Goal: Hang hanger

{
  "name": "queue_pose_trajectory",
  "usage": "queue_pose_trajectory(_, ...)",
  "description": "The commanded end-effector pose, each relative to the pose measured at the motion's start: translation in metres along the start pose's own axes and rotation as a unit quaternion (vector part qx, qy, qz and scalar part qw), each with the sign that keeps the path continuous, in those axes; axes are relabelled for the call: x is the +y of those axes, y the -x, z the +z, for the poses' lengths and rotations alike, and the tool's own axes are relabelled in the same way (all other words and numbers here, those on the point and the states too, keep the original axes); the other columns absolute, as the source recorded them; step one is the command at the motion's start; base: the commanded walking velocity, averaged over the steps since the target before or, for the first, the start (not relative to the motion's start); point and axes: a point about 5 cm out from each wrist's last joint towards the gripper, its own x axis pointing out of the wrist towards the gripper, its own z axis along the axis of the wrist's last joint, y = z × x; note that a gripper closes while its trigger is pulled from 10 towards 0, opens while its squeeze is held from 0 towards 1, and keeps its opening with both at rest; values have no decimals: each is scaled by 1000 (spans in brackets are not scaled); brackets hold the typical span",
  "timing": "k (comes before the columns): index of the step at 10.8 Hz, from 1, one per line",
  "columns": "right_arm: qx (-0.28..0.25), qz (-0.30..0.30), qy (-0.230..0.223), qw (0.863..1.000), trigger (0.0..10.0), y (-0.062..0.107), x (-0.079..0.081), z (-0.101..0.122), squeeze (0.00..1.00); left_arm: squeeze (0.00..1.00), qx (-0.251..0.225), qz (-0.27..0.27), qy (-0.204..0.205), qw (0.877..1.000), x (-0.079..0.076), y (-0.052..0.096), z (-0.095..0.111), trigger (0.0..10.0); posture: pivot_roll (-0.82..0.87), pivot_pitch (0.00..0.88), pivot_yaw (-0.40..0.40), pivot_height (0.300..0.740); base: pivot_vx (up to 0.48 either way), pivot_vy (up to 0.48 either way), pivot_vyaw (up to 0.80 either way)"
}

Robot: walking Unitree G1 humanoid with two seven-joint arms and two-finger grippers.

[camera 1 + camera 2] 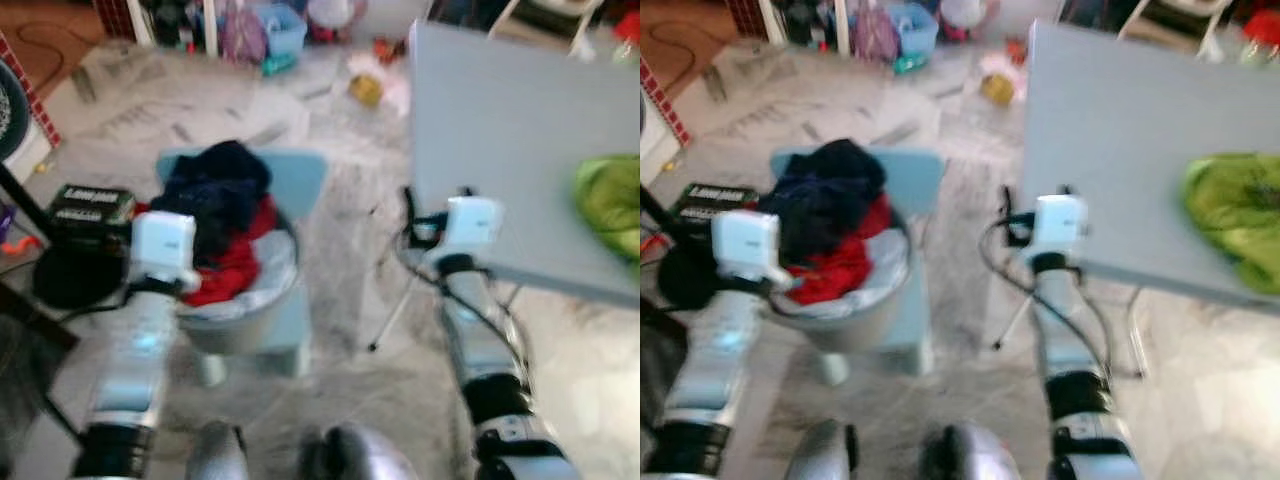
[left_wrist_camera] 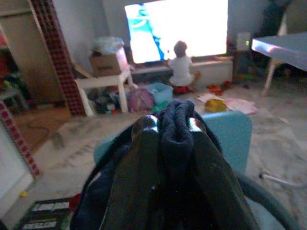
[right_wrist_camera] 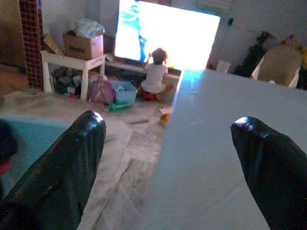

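A grey laundry basket (image 1: 262, 312) stands on a light blue stool (image 1: 300, 180), heaped with a dark navy garment (image 1: 215, 190) and a red one (image 1: 235, 265). My left gripper (image 2: 170, 125) is shut on a fold of the navy garment (image 2: 175, 143), over the basket's left side. My right gripper (image 3: 168, 129) is open and holds nothing; it hovers at the near left edge of the grey-blue table (image 1: 500, 130). A green garment (image 1: 612, 205) lies on the table's right side. I cannot make out a hanger.
A black box (image 1: 90, 208) and a dark round object (image 1: 72, 275) lie on the floor left of the basket. Toys and bins (image 1: 275, 30) clutter the far floor. A person (image 3: 154, 74) sits before a bright screen (image 3: 165, 33) at the far wall.
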Motion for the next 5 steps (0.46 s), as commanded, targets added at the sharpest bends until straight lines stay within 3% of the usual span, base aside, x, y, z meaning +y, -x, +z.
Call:
queue_pose_trajectory(1,7,-20,8,1000,10000,1,-13,-2,0,0,-10,-19,3,1000,-10,-2,4,10000,92,97,-89,740,0,-405,0)
queue_pose_trajectory(5,4,-15,14,1000,10000,-5,-11,1,0,0,-14,-27,5,1000,-15,-6,6,10000,87,91,-87,740,0,-398,0)
